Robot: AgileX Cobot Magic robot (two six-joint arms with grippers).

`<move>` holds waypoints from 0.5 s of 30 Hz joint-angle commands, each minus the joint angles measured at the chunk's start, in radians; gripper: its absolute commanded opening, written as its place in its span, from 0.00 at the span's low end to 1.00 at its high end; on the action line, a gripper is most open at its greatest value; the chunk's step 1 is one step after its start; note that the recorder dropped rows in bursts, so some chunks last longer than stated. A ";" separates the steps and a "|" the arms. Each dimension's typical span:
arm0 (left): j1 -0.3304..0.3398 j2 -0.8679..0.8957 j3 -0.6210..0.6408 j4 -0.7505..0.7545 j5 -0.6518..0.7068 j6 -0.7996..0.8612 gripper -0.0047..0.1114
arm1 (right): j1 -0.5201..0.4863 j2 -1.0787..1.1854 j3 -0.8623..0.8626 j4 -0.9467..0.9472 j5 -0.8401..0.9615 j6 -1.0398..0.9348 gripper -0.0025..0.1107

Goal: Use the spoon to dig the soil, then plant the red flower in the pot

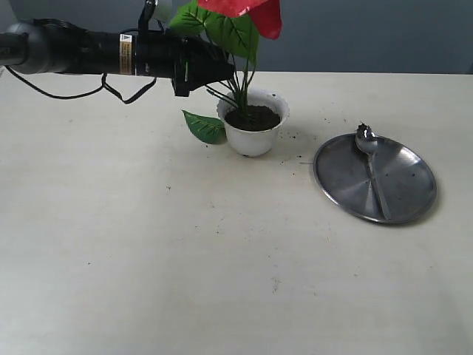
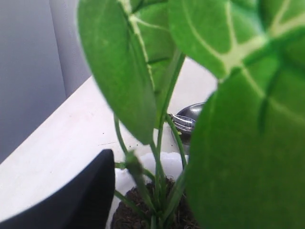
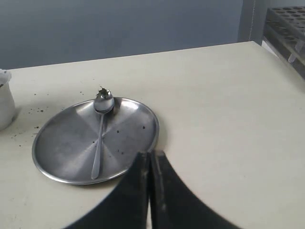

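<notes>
The left claw (image 1: pixel 211 74) hangs above the table (image 1: pixel 148 244) at the height of the flower's stems, just beside them. Its fingers are apart, not clamped on the stems; its own camera shows only one dark finger (image 2: pixel 81 195) next to the stems.

Right in front of that claw stands the red flower (image 1: pixel 255 15), its stems going down into the white pot (image 1: pixel 253 140). The pot is just below the claw and filled with dark soil (image 1: pixel 253 118). One green leaf (image 1: pixel 205 127) lies on the table against the pot's side.

Farther out from the pot sits a round steel plate (image 1: pixel 403 196). The spoon (image 1: pixel 372 166) lies on it, with bits of soil stuck to its bowl.

The right claw (image 3: pixel 150 191) has its fingers pressed together on nothing, well back from the plate.
</notes>
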 commanded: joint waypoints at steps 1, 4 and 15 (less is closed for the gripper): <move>0.006 -0.010 0.002 0.007 -0.005 -0.022 0.47 | -0.004 -0.004 0.002 0.001 -0.008 -0.003 0.02; 0.012 -0.010 0.002 0.012 -0.005 -0.024 0.47 | -0.004 -0.004 0.002 0.001 -0.008 -0.003 0.02; 0.062 -0.010 0.002 0.027 -0.005 -0.028 0.47 | -0.004 -0.004 0.002 0.001 -0.010 -0.003 0.02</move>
